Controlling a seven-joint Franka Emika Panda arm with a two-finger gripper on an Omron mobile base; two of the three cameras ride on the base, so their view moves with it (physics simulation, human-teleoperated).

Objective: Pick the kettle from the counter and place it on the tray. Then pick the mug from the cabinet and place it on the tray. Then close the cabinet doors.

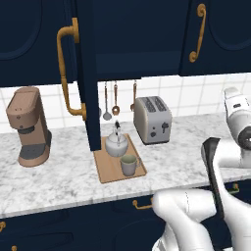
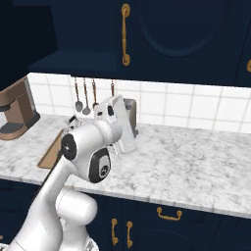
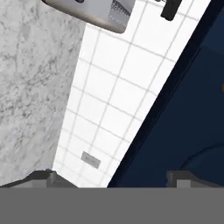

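Resting on tray (image 1: 105,172): kettle (image 1: 116,143), mug (image 1: 129,164)

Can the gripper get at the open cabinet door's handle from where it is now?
Probably not. The door stands open over the counter, its handle facing left, with the door's panel between it and the gripper. The kettle and mug sit low on the tray.
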